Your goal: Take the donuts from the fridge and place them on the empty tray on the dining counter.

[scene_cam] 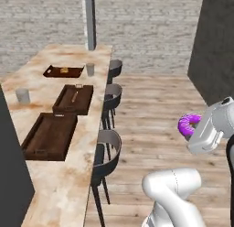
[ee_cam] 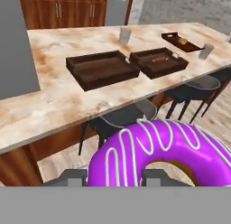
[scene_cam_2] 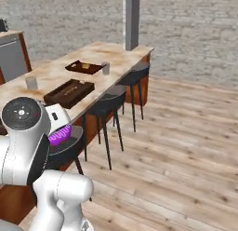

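Between the fingers [ee_cam: 113, 178] sits a purple donut [ee_cam: 158, 151], gripped tight.

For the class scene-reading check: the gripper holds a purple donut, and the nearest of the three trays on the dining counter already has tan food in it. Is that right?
Not quite. The gripper does hold the donut, but the nearest tray is empty; the hand view shows its bare inside. The tan food lies in the middle tray and the far tray on the dining counter.
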